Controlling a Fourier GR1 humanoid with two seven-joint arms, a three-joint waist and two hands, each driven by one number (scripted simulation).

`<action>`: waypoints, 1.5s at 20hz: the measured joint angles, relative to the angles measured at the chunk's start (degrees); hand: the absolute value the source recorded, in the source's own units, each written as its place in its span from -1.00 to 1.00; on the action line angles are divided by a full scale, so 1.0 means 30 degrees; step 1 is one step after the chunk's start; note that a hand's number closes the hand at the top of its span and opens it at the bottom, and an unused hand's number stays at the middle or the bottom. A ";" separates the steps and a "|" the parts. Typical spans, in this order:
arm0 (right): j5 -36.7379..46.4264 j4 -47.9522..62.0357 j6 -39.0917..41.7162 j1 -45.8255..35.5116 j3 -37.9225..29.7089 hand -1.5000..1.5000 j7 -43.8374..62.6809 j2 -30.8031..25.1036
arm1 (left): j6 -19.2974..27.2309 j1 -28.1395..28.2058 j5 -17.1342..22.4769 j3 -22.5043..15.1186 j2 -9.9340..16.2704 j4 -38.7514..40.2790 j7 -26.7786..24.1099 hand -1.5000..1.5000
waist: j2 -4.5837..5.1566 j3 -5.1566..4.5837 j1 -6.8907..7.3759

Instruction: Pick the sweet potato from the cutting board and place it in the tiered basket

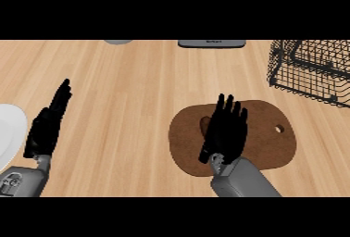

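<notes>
Head view, near to far. Left hand [46,129] rests open at the left edge, fingers straight, just beside a white plate [8,132]. Right hand [226,129] hangs over the brown cutting board [273,143], fingers extended and only slightly spread, holding nothing; contact with the board cannot be judged. The sweet potato [204,125] lies on the board, mostly hidden under this hand, a sliver showing at its left side. Likely risk: closing off-centre, nudging it aside rather than enclosing it. The tiered basket [311,69] stands far right, well apart.

No text, label or number can be read anywhere.
</notes>
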 measured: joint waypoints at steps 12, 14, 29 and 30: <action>0.0762 0.1666 0.0031 -0.0570 0.0460 -1.00 0.0029 -0.0028 | -0.0187 -0.0029 -0.0361 0.0159 -0.0285 0.0100 -0.0072 0.00 | 0.0033 0.0004 0.0128; 0.0619 0.1920 0.0005 -0.0663 0.0325 -1.00 0.0034 -0.0030 | -0.0343 -0.0040 -0.0344 0.0269 -0.0214 0.0161 -0.0110 0.00 | 0.0042 0.0006 0.0147; -0.0037 0.3884 -0.0884 -0.0598 -0.0175 -1.00 0.0001 -0.0006 | -0.0634 -0.0391 -0.0714 0.0595 -0.0461 -0.0102 0.0482 0.00 | 0.0085 0.0022 0.0131; -0.0140 0.4104 -0.1012 -0.0597 -0.0056 -1.00 0.0040 -0.0006 | -0.0537 -0.0403 -0.0846 0.0540 -0.0588 -0.0076 0.0420 0.00 | 0.0087 0.0022 0.0148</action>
